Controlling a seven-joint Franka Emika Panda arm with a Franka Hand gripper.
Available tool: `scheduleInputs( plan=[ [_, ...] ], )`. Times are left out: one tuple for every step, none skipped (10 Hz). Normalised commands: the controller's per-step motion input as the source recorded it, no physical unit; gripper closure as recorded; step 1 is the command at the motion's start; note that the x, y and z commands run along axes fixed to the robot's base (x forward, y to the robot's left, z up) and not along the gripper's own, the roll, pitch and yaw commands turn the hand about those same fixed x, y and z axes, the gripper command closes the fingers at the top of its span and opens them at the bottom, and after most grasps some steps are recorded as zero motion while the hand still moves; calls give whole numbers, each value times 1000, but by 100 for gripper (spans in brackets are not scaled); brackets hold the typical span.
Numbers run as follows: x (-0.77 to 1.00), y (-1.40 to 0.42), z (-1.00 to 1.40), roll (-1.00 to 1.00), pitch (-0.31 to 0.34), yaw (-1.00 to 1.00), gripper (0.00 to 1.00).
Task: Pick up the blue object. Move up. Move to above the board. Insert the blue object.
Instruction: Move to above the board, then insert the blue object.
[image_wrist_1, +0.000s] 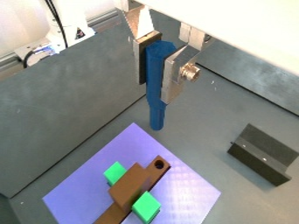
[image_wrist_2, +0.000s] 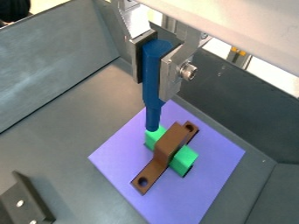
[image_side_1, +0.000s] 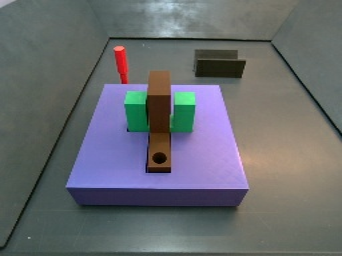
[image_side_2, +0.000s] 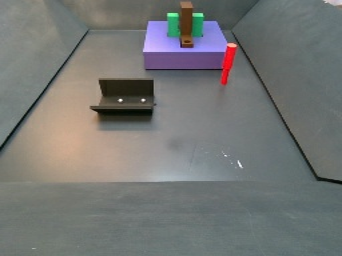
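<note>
Stiffness and light weight seem likely of the blue object (image_wrist_1: 159, 83), a smooth, possibly slippery peg that the gripper (image_wrist_1: 163, 74), hanging high over the board (image_wrist_2: 165, 154), has clamped by its upper half, pointing down.

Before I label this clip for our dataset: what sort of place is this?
Probably a simulated robot test cell for peg insertion: a bare grey walled floor, a brown strip board with a round hole on a lavender slab, and the pincer, above the slab, holding a blue peg with a narrower tip.
</note>
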Motion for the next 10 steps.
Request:
scheduleInputs(
  plan=[
    [77,-226,64,36,127,-20,100],
    [0,0,-23,-41,-13,0,100],
    [0,0,-9,-6,0,0,100],
    [29,-77,-117,-54,-46,0,100],
    [14,-134,-177,-80,-79,0,100],
    [91,-451,-163,-14,-60,9,100],
    [97,-709,-323,0,-97,154,100],
    [226,-777,-366,0,-86,154,100],
    [214,-740,-426,0,-106,129,100],
    [200,-751,-483,0,-100,100,100]
  ],
)
